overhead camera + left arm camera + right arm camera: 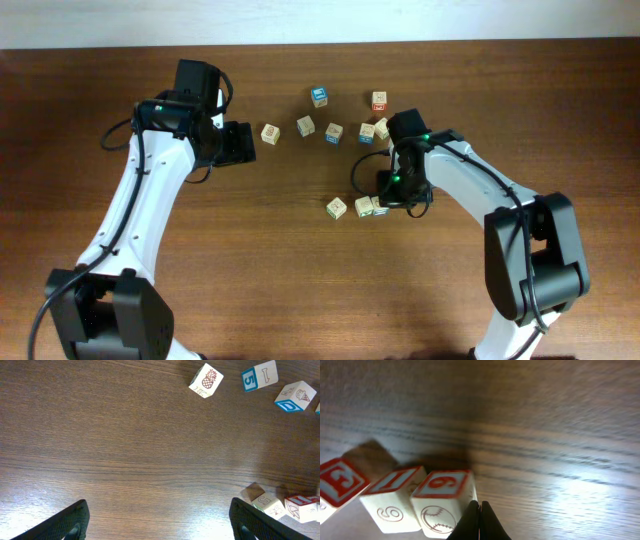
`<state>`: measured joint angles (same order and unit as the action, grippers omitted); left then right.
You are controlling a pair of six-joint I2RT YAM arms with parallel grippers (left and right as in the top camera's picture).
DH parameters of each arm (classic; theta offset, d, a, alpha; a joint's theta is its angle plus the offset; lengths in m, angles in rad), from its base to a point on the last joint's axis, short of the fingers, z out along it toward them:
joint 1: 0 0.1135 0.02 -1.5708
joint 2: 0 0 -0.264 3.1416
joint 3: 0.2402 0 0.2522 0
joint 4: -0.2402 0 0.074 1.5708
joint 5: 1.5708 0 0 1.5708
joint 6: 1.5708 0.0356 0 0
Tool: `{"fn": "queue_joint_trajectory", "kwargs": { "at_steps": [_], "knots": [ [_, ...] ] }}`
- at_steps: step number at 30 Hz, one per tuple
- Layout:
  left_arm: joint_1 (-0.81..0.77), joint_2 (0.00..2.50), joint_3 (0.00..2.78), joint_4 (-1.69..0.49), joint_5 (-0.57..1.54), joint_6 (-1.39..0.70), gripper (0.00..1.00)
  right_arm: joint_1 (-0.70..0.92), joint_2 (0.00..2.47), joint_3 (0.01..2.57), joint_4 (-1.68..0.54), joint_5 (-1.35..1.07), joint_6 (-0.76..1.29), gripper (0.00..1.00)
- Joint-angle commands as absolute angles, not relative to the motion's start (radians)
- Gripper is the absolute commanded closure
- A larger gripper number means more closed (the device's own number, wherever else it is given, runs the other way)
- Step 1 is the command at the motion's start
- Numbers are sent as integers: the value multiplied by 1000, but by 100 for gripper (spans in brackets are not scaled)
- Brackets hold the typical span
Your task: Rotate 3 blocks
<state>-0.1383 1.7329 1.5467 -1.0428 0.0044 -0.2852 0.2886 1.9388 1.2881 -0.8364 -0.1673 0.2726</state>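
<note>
Fingers [471, 525] on your right gripper [480, 512] are pressing together against the pale wooden red-edged 9 cube [442, 495], lower left; rotating it is probably needing a sideways sweep. Left gripper [159, 510] is gaping.

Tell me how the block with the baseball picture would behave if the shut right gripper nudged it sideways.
The baseball block looks like a stiff wooden cube resting flat, so it would probably slide, not roll. Its neighbour block sits right beside it, so a nudge from the right gripper would likely shove both.
</note>
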Motion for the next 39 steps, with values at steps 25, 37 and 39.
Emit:
{"fn": "queue_joint_trajectory", "kwargs": {
  "at_steps": [25, 37, 39],
  "knots": [
    [125, 1741, 1541, -1024, -120, -355, 5, 682, 2010, 1510, -731, -5, 270, 83],
    [151, 1741, 1541, -1034, -120, -355, 6, 728, 2097, 1541, -734, -47, 263, 91],
    [151, 1741, 1541, -1034, -120, -355, 6, 733, 2093, 1639, -847, -68, 230, 91]
  ]
}}
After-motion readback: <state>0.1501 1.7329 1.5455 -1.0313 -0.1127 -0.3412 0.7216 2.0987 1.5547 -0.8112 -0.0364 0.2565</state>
